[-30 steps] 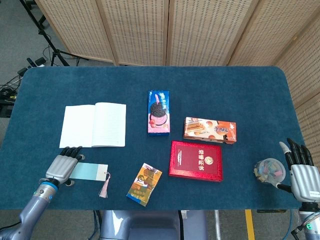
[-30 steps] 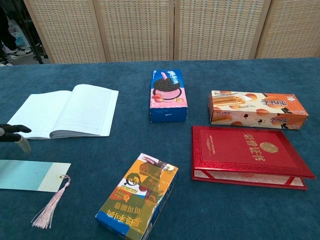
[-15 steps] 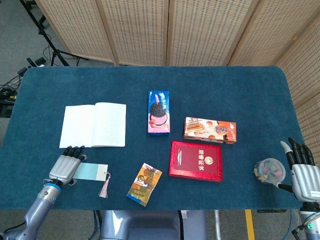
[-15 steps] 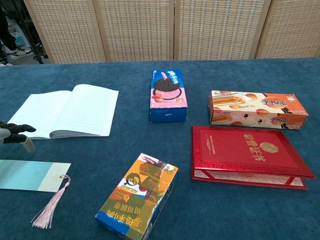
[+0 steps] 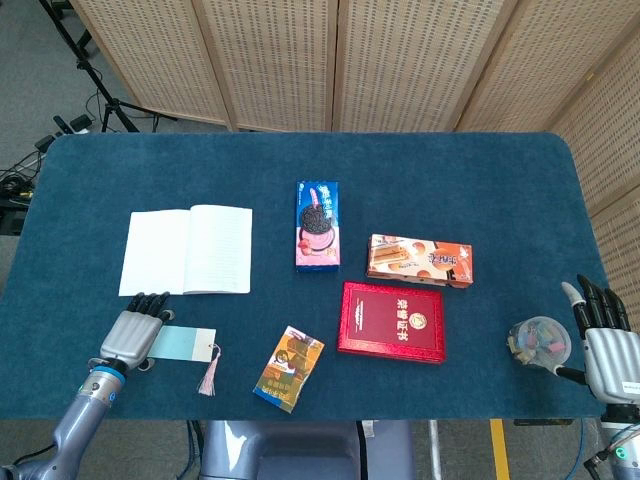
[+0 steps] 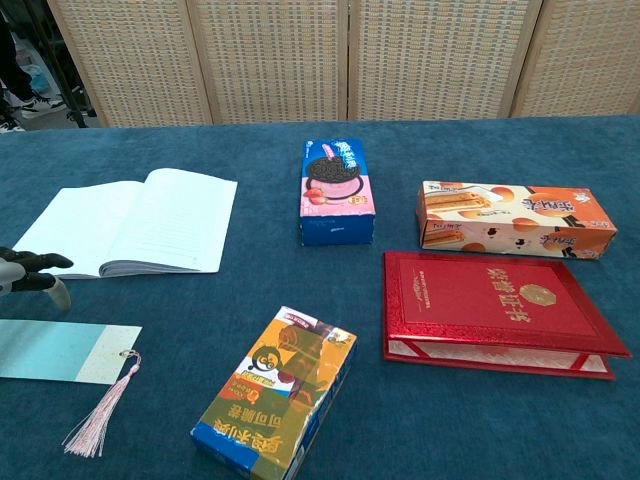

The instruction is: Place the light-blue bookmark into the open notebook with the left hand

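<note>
The light-blue bookmark (image 5: 184, 344) lies flat near the table's front left, its pink tassel (image 5: 210, 375) trailing toward the edge; the chest view shows the bookmark (image 6: 70, 351) at lower left. My left hand (image 5: 133, 329) hovers over the bookmark's left end, fingers extended and apart, holding nothing; only its fingertips (image 6: 30, 268) show in the chest view. The open notebook (image 5: 188, 250) lies just beyond, white lined pages up, also seen as the notebook (image 6: 135, 222) in the chest view. My right hand (image 5: 600, 340) stays open at the far right front.
A cookie box (image 5: 319, 224), a biscuit box (image 5: 418, 259), a red book (image 5: 392, 320) and a tilted snack box (image 5: 288, 367) occupy the table's middle. A clear cup of small items (image 5: 538, 341) stands beside the right hand. Blue cloth (image 5: 150, 180) covers the table.
My left hand has slid slightly nearer the front edge and a little right over the bookmark's left end. The bookmark, notebook and right hand have not moved.
</note>
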Controlling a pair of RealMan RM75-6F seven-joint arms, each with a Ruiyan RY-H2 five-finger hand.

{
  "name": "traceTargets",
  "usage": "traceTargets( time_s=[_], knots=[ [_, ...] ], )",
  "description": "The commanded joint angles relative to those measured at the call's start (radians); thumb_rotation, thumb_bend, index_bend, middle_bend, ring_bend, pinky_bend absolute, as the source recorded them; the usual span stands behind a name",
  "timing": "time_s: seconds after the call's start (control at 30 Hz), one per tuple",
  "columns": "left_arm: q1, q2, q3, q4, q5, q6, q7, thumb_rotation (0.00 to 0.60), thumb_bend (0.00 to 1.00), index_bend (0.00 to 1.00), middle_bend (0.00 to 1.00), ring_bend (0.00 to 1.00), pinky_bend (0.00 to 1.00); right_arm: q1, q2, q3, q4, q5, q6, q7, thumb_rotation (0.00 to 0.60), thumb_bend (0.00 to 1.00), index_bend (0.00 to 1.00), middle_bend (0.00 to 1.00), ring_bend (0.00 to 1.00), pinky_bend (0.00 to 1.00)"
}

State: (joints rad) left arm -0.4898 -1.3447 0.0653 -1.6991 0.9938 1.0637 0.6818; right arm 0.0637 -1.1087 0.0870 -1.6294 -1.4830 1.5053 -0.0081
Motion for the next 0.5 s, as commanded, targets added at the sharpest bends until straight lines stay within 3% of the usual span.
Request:
traceTargets(
  time_s=[0.03, 0.5],
  knots=[
    [-0.001, -0.001, 0.001, 0.000, -0.002, -0.001, 0.000, 0.600, 0.15, 0.28, 0.00, 0.00, 0.00, 0.000, -0.001, 0.001, 0.000, 0.000, 0.000, 0.001, 0.600, 0.00, 0.00, 0.00, 0.00, 0.00],
    [0.004, -0.007, 0.011, -0.008, 0.012, 0.018, 0.006, 0.600, 0.18, 0.31, 0.00, 0.00, 0.00, 0.000, -0.001, 0.003, 0.000, 0.002, 0.002, 0.004, 0.600, 0.00, 0.00, 0.00, 0.00, 0.00]
  ],
)
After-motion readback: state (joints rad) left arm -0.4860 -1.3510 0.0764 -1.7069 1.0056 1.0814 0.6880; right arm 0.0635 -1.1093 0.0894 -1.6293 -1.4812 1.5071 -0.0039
